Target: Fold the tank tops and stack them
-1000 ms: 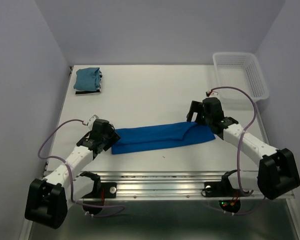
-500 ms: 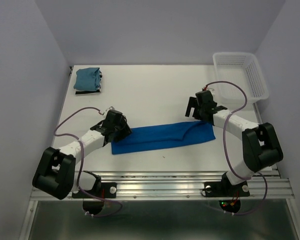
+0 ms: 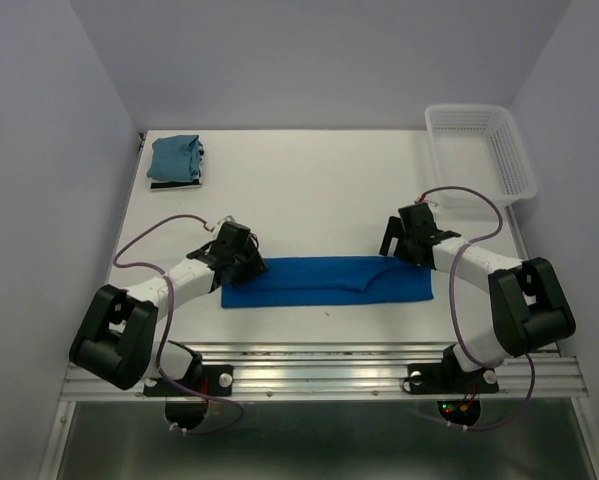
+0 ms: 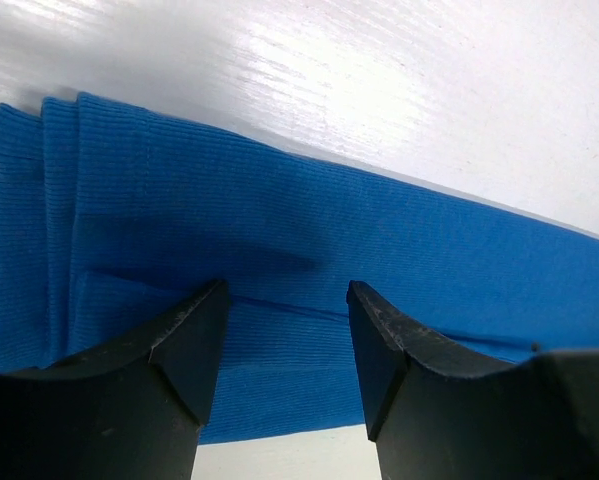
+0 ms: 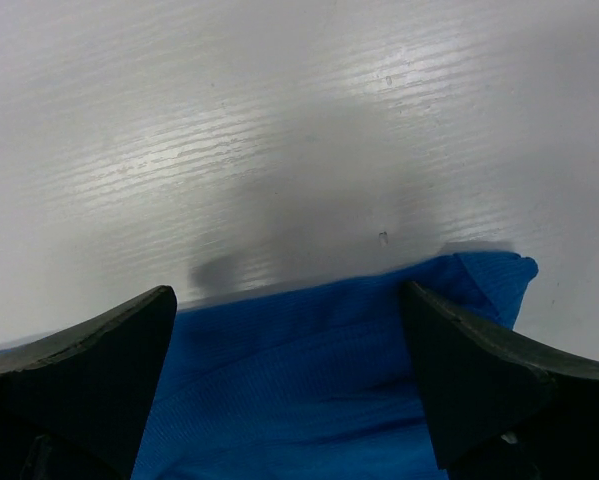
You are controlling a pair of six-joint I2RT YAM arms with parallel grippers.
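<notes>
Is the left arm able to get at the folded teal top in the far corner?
Probably yes. Bare table lies between it and the teal top, and its open fingers hold nothing, poised over the royal blue top. Whether it stretches that far is unsure.

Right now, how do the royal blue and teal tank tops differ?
The royal blue tank top is a long strip at the near side; the teal tank top is a compact bundle at the far left corner. The royal blue lies on bare table; the teal sits on a dark layer. Both are fabric.
</notes>
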